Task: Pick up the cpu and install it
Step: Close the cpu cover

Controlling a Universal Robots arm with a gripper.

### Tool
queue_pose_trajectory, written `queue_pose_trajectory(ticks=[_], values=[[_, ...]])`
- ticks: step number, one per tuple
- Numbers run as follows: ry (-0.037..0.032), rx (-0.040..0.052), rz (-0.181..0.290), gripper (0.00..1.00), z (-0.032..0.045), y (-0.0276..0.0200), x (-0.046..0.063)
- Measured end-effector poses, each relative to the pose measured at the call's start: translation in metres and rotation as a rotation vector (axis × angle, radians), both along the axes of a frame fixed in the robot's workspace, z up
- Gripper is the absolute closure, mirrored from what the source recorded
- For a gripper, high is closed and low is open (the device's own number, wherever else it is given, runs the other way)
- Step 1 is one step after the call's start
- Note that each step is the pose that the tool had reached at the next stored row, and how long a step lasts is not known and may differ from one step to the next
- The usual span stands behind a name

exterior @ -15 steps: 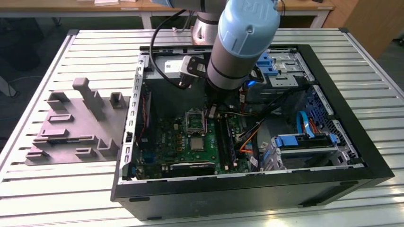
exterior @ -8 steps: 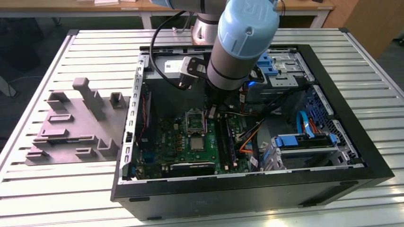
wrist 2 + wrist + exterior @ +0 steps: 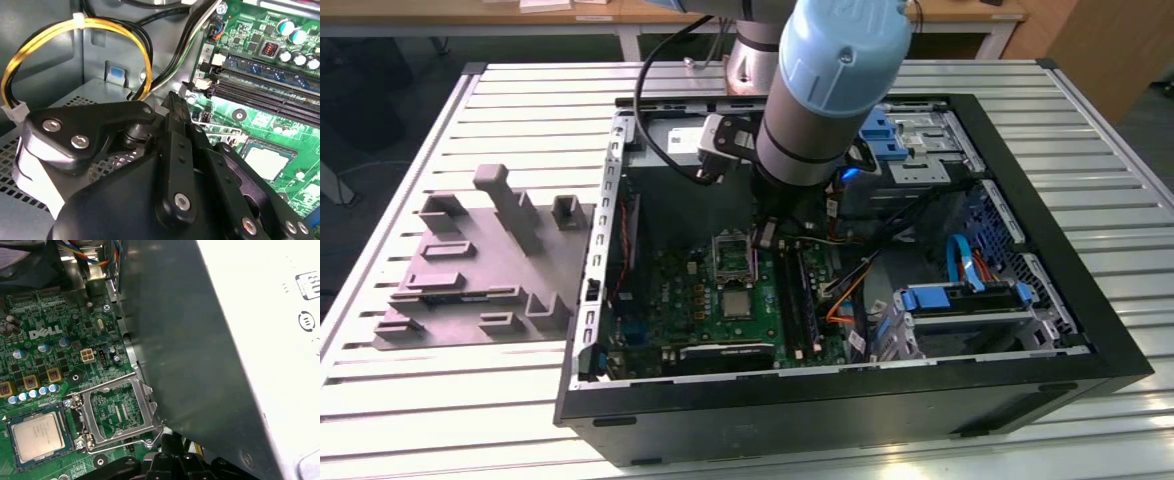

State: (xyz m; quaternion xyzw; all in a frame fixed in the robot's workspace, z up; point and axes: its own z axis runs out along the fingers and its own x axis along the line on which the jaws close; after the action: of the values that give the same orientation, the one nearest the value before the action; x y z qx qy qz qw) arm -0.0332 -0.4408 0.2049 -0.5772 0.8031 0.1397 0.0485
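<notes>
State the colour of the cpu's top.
Silvery-grey metal with a pale rim, on the green motherboard; the cpu shows best in the first wrist view.

Cpu (image 3: 38, 435) silvery, flat, seated in motherboard (image 3: 45, 347) socket.

Robotics lab/workshop: slatted alu bench (image 3: 494, 90), open PC case (image 3: 1067, 330), grey fixture tray (image 3: 454, 290), UR arm (image 3: 834, 80).
</notes>
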Motion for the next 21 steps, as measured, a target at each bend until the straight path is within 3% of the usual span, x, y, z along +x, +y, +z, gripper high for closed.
queue_pose_trajectory(ticks=[6,12,14,18,21], values=[[0.0001,-0.0002,-0.039,0.89,-0.0003,-0.0005,0.000],[0.0002,0.0038,-0.047,0.89,-0.0004,-0.0076,0.000],[0.0003,0.0133,-0.049,0.89,-0.0004,-0.0086,0.000],[0.0010,0.0414,-0.050,0.89,-0.0005,-0.0109,-0.002],[0.0010,0.0425,-0.051,0.89,-0.0017,-0.0123,-0.003]])
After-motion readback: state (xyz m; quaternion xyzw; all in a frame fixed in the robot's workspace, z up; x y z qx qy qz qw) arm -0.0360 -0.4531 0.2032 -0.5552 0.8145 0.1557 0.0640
